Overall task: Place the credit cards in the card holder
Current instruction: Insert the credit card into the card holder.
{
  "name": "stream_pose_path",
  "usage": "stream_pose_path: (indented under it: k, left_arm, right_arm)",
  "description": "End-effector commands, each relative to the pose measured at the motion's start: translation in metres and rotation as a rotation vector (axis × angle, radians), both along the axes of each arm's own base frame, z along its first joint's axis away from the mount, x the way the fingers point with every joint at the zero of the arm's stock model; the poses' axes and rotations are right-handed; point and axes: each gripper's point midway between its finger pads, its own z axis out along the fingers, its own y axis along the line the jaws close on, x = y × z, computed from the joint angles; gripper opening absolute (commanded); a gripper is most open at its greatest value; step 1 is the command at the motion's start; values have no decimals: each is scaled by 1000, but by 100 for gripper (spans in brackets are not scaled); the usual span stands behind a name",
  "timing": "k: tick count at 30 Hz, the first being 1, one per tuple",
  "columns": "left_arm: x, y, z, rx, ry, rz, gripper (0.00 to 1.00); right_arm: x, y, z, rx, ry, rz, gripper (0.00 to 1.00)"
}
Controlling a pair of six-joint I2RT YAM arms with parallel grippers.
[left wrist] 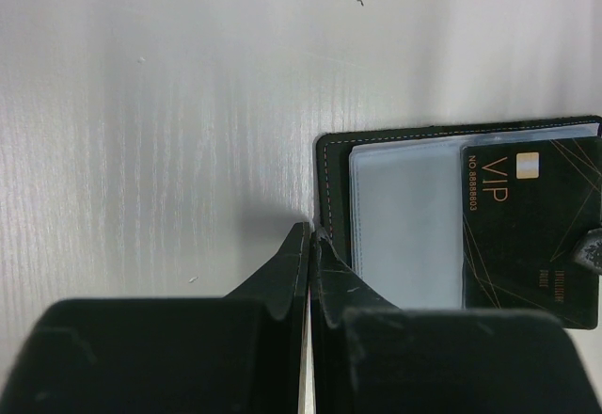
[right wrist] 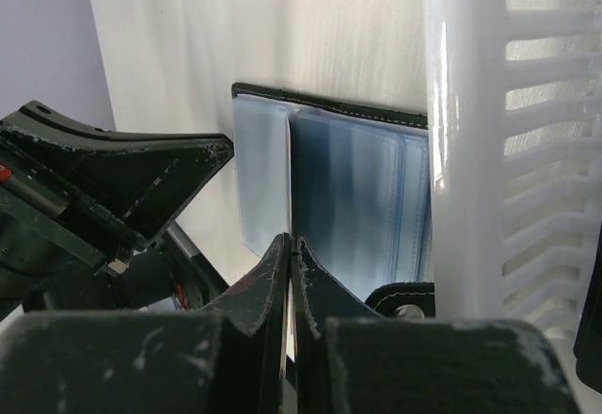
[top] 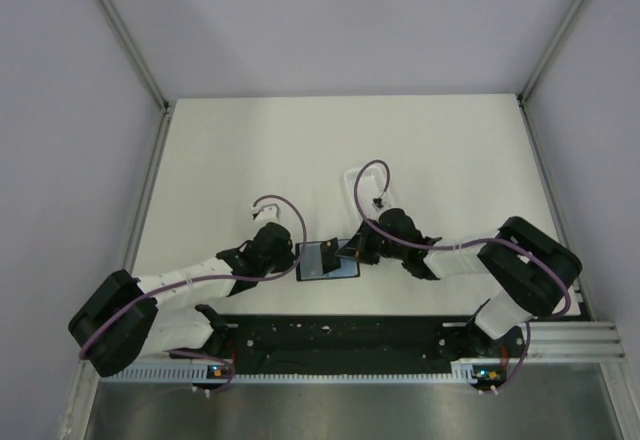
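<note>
Left gripper (left wrist: 308, 243), pressed together and empty, sits at the edge of the holder (left wrist: 404, 226), which lies open just ahead and to the right of its tips. Right gripper (right wrist: 290, 245) is pressed together too, with the holder just ahead of it. One card (left wrist: 531, 230) lies partly across a clear sleeve. Insertion seems under way. Next, the card needs sliding under the sleeve's lip while the holder is pinned.

Left wrist view: the dark credit card (left wrist: 531, 230) bears gold lettering "VIP", turned sideways in the frame, and beside it a smaller line reading "NO 88888803", its last digits uncertain. Further gold print lower on the card is too small to read.
</note>
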Motion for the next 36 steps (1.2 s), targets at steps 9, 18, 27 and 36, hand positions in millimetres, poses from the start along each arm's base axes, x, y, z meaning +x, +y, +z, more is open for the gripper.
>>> stream_pose_path:
  k: [9,18,27,36]
  left_arm:
    - [-8,8,-9,34,29,-11,0]
    - [-8,7,-10,35,30,-17,0]
    - [-9,8,-10,35,30,-17,0]
    - [-10,6,-11,26,35,-24,0]
  right_arm:
    - [-3,-4,-2,-37,-11,-52,0]
    - [-4,-5,-8,-39,16,-70,0]
    - [-6,7,-9,-28,23,-38,0]
    - [-8,16,-13,-12,33,-26,0]
